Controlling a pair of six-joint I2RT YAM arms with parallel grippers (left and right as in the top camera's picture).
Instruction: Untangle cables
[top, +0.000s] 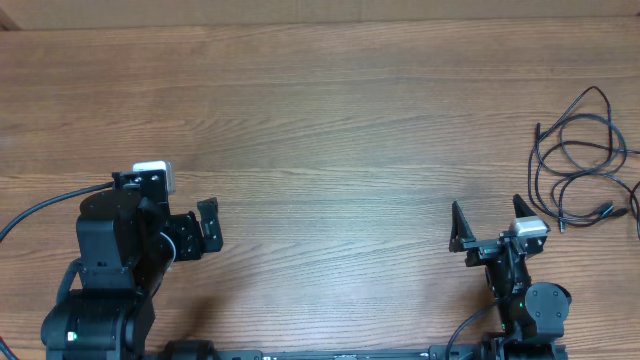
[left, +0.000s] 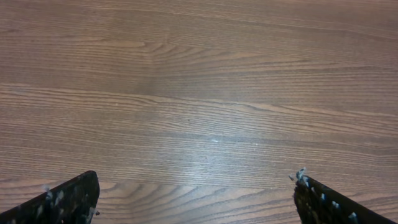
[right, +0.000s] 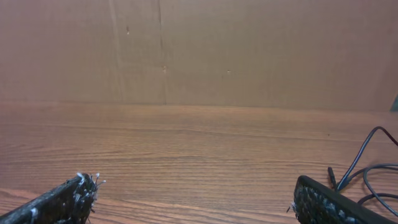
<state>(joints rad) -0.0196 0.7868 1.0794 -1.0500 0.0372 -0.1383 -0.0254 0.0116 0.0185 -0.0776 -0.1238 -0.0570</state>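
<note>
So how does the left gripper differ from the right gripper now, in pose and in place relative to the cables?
Pose: in the overhead view the left gripper points obliquely down toward the far edge of the table, while the right gripper points almost level toward that edge. Place: the cables lie near the right gripper, far from the left gripper. Shared: both are open and touch no cable.

1. The table (top: 330, 120) is brown wood grain, smooth, with a faint sheen where light falls.
2. The cables (top: 585, 160) have thin, smooth-looking black sheaths.
3. The fingers (left: 68, 199) of the left gripper (left: 196, 180) and of the right gripper (right: 193, 183) are black, rough-textured and flecked with pale specks.
4. The back wall (right: 199, 50) looks like matt brown cardboard, faintly creased.
</note>
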